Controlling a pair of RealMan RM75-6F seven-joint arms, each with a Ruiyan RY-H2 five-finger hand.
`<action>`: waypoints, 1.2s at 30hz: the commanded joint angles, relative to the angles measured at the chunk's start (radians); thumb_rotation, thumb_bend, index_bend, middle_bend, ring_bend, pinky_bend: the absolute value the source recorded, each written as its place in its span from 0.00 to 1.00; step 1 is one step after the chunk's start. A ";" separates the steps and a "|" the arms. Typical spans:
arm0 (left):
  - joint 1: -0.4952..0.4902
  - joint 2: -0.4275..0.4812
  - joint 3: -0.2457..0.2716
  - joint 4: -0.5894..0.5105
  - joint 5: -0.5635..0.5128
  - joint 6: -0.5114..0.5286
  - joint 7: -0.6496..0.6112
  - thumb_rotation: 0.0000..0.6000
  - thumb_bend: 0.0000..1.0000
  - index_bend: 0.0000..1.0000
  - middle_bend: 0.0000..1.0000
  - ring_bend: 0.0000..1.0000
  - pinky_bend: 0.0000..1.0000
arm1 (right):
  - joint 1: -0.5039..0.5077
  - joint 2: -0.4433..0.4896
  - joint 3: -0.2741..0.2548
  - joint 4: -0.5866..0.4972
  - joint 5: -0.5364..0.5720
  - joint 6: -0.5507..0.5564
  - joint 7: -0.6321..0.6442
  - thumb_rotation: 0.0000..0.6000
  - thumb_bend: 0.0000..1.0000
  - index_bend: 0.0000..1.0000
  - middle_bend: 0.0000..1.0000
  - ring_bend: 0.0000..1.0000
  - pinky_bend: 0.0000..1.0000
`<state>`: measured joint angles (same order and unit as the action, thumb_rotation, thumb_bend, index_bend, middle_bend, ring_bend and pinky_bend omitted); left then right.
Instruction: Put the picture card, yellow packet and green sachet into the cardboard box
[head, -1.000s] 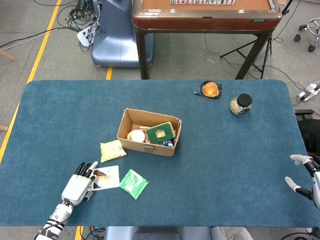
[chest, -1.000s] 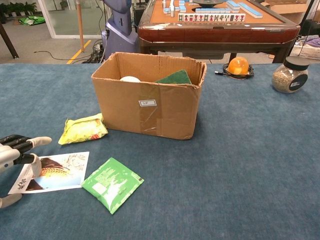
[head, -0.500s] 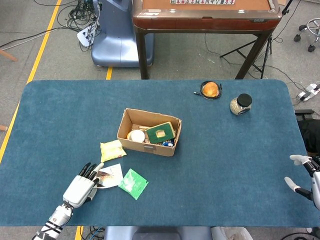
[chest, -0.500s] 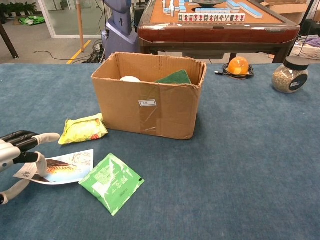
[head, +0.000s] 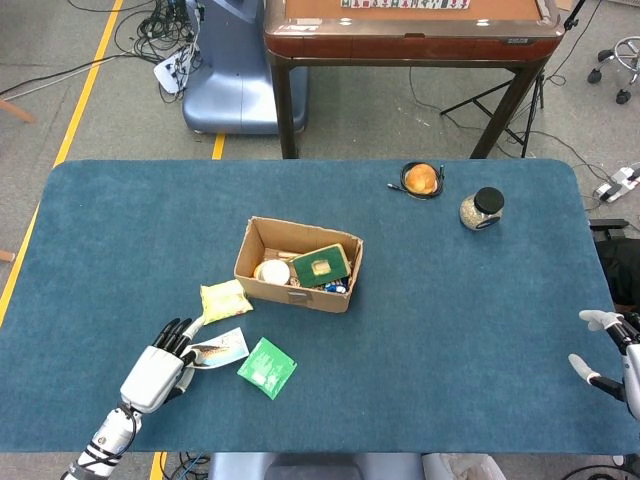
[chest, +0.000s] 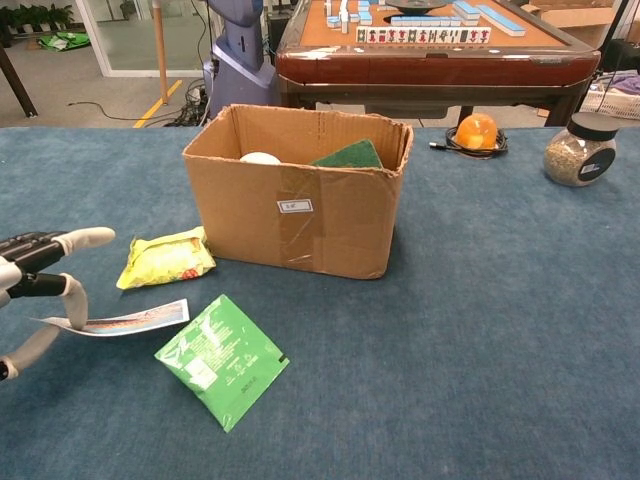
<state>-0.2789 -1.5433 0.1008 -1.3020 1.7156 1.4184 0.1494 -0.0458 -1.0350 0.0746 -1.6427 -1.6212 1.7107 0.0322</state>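
My left hand (head: 158, 368) (chest: 32, 287) pinches the left end of the picture card (head: 224, 349) (chest: 132, 320) and holds it lifted off the cloth, nearly edge-on in the chest view. The green sachet (head: 267, 367) (chest: 222, 358) lies tilted just right of the card. Behind the card lies the yellow packet (head: 224, 300) (chest: 167, 258), close to the front left corner of the cardboard box (head: 297, 291) (chest: 300, 215). Far off at the right table edge, my right hand (head: 606, 356) has its fingers spread and holds nothing; the chest view does not show it.
Inside the box are a dark green pack (head: 321, 265) (chest: 348, 156) and a white round thing (head: 271, 271). An orange ball (head: 421, 178) (chest: 477, 131) and a lidded jar (head: 481, 208) (chest: 581, 148) stand at the back right. A brown games table (head: 410, 35) stands beyond the far edge.
The left hand has raised the picture card from lying flat on the cloth to hanging off it. The green sachet has shifted slightly. The right hand has stayed put.
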 joint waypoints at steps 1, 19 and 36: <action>0.009 -0.022 -0.011 0.039 0.019 0.043 -0.043 1.00 0.52 0.54 0.00 0.00 0.08 | 0.000 0.000 0.000 0.000 -0.001 0.000 0.000 1.00 0.05 0.39 0.48 0.36 0.42; 0.034 -0.097 -0.055 0.161 0.050 0.196 -0.159 1.00 0.51 0.63 0.00 0.00 0.16 | -0.001 -0.002 -0.001 0.000 -0.003 0.001 -0.002 1.00 0.05 0.39 0.48 0.36 0.42; 0.022 -0.030 -0.084 0.041 0.077 0.253 -0.166 1.00 0.51 0.65 0.00 0.00 0.17 | -0.001 -0.002 -0.002 0.002 -0.005 0.002 0.001 1.00 0.05 0.39 0.48 0.36 0.42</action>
<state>-0.2542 -1.5814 0.0236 -1.2505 1.7888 1.6654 -0.0233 -0.0473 -1.0367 0.0727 -1.6411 -1.6263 1.7132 0.0329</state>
